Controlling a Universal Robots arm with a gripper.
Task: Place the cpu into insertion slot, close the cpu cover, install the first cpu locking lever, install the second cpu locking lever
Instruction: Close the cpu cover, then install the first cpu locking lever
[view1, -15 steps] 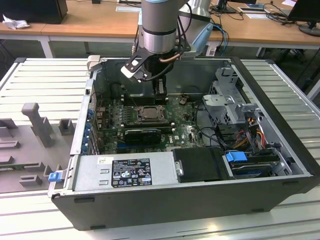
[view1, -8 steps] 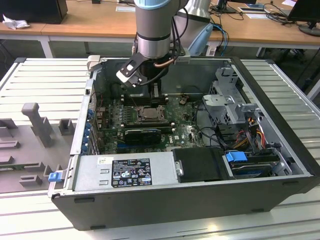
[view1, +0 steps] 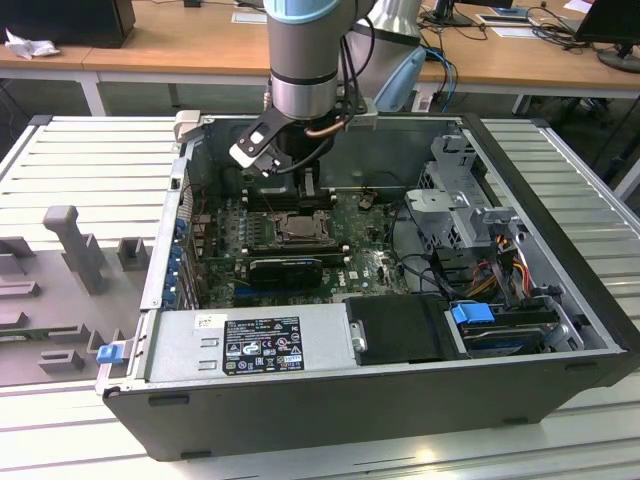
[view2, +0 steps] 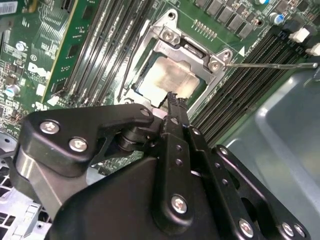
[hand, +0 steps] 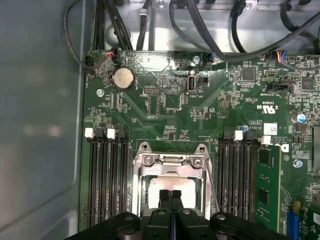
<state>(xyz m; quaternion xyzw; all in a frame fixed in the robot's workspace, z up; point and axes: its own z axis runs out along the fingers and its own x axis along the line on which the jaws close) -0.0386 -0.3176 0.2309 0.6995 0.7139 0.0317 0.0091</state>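
Note:
The cpu (hand: 170, 184) lies flat in the insertion slot (view1: 298, 228) on the green board, its silver-grey top (view2: 167, 77) showing through the window of the cpu cover (hand: 170, 161). The cover (view2: 192, 50) lies down around the chip. A thin metal locking lever (view2: 272, 65) sticks out sideways from one corner of the socket, and shows as a slim rod (hand: 213, 186) beside the frame. My gripper (hand: 171, 195) hangs just above the chip's edge, fingers (view2: 175, 107) pressed together and holding nothing. In the exterior view the gripper (view1: 308, 192) sits just behind the socket.
Rows of black memory slots (hand: 105, 180) flank the socket on both sides. A green card (hand: 269, 185) stands beside one row. Cables (hand: 210, 30) run along the case wall. Drive cage (view1: 465, 205) and power supply (view1: 250, 345) fill the exterior view's right and front.

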